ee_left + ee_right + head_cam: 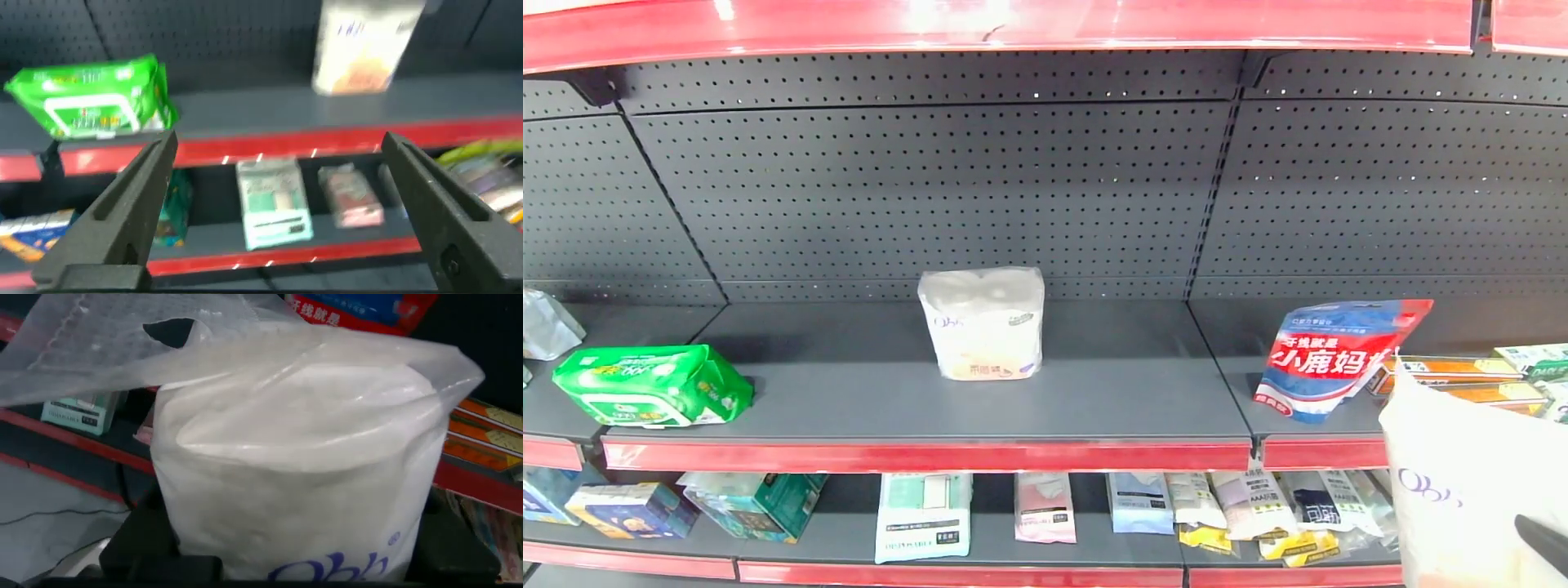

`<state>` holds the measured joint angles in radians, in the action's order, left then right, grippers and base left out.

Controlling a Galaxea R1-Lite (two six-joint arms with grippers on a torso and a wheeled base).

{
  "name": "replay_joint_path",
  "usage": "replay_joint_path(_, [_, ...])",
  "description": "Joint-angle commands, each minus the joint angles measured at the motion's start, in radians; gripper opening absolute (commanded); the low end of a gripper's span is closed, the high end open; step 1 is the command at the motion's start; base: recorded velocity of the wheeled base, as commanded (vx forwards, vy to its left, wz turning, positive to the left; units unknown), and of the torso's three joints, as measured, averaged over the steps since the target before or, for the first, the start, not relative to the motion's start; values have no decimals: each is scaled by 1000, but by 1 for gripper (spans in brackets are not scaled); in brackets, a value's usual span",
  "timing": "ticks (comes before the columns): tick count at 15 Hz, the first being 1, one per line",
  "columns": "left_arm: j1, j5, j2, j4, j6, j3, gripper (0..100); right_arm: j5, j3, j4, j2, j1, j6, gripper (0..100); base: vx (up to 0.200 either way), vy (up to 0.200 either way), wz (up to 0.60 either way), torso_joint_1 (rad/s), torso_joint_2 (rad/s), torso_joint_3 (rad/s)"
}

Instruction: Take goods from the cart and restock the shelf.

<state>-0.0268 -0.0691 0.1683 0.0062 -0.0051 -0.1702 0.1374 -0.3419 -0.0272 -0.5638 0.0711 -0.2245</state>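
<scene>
Right end effector [302, 567]: closed on a toilet roll pack [1462, 482], with one dark finger on each side.
Why held like that: I think the low side pinch keeps the soft pack standing up. The loose plastic top flops free above it.
Where the held pack is: inside the right end effector, in the air in front of the shelf [849, 384]. It is not on the shelf yet.
Left end effector [278, 220]: wide open and holding nothing.
Second toilet roll pack [982, 322]: standing up on the shelf, ahead of the right end effector and off to its left. It looks like the spot where the held pack belongs.
Green wipes pack [654, 384]: lying on the shelf, ahead of the left end effector, past its open fingers.
Red and blue pouch [1331, 359]: leaning on the shelf just ahead of the right end effector, near the held pack.
Count, toilet roll packs: two, one held and one on the shelf.
Count, green wipes packs: one.
Count, pouches: one.
Small packets [923, 514]: many on the lower shelf, too crowded to count.
</scene>
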Motion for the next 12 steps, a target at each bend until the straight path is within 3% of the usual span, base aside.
replay_joint_path(1, [7,2,407,-15,-39,-236,100,-29,32,-5,151,-27,42,0,0,0,0,0,0,0])
replay_joint_path(3, [8,58,570,-37,19,-241,100,-32,54,-7,202,-28,65,0,0,0,0,0,0,0])
replay_joint_path(4, [8,55,622,-64,43,-241,100,-35,57,-7,213,-31,66,0,0,0,0,0,0,0])
replay_joint_path(5, [7,5,754,-155,83,-242,100,-41,57,-8,228,-34,66,0,0,0,0,0,0,0])
replay_joint_path(6, [16,-106,863,-270,97,-244,100,-58,58,-10,232,-34,66,0,0,0,0,0,0,0])
replay_joint_path(7, [28,-158,916,-327,112,-245,100,-71,58,-10,231,-34,66,0,0,0,0,0,0,0])
replay_joint_path(8, [76,-279,1077,-459,211,-255,100,-94,60,-11,228,-33,65,0,0,0,0,0,0,0])
replay_joint_path(10, [165,-454,1260,-560,326,-295,100,-105,60,-13,229,-36,62,0,0,0,0,0,0,0])
replay_joint_path(12, [192,-578,1406,-600,361,-379,100,-134,55,-25,234,-36,59,0,0,0,0,0,0,0])
